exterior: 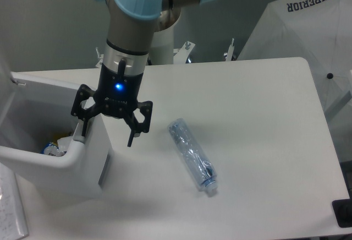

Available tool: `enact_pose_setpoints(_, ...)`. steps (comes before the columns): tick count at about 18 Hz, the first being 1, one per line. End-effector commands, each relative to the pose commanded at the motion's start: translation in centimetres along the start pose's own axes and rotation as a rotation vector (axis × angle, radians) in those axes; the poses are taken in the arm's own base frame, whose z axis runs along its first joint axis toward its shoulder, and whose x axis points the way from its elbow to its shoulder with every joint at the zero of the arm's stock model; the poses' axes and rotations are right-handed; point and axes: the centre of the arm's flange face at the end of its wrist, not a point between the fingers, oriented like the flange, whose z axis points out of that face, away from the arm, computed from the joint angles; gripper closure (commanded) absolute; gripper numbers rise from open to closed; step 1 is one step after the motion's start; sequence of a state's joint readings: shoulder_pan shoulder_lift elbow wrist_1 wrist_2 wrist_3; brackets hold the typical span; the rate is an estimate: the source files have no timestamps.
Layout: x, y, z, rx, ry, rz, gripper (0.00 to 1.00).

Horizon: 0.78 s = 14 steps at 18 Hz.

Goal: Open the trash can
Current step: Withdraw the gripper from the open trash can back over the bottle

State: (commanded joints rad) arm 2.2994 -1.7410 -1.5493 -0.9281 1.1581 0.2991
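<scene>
The white boxy trash can (pixel 33 160) stands at the table's left edge. Its top is open, with bits of trash (pixel 52 149) showing inside. A flat white lid panel (pixel 49 78) stands raised along its left side. The grey push tab (pixel 104 169) is on the side wall facing the table's middle. My gripper (pixel 105 135) points down over the can's near right corner, with its jaws spread wide. One finger (pixel 80 131) is over the inside of the rim and the other finger (pixel 132 135) is outside the wall. It holds nothing.
A clear plastic bottle (pixel 192 154) lies on its side on the white table (pixel 247 113), right of the can. A white umbrella-like cover printed SUPERIOR (pixel 313 25) stands beyond the far right edge. A sheet of paper (pixel 11 207) lies at the bottom left.
</scene>
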Motion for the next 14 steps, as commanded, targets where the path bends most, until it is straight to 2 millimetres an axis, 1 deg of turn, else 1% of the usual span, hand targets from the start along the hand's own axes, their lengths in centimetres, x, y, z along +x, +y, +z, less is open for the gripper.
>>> enact_pose_setpoints(1,-1.5,0.1,-0.1,0.003,-0.021,0.005,0.0)
enact_pose_setpoints(2,-3.4,0.4,0.2,-0.015,-0.056,0.017,0.0)
enact_pose_setpoints(3,-5.1,0.9,0.9,-0.046,-0.1,0.039,0.0)
enact_pose_setpoints(4,-7.2,1.5,1.3,-0.078,-0.152,0.045,0.0)
enact_pose_setpoints(5,-8.7,1.9,1.5,-0.103,-0.19,0.053,0.0)
enact_pose_setpoints(7,-11.7,2.1,2.6,-0.128,-0.213,0.063,0.0)
enact_pose_setpoints(8,-13.3,2.3,3.4,-0.14,-0.215,0.07,0.0)
enact_pose_setpoints(9,-14.5,2.4,4.7,-0.157,-0.215,0.098,0.0)
enact_pose_setpoints(10,-15.6,2.4,5.5,-0.183,-0.233,0.126,0.0)
enact_pose_setpoints(12,-17.9,2.9,6.2,-0.235,-0.287,0.155,0.0)
enact_pose_setpoints(14,-19.2,3.9,8.4,-0.288,-0.276,0.226,0.0)
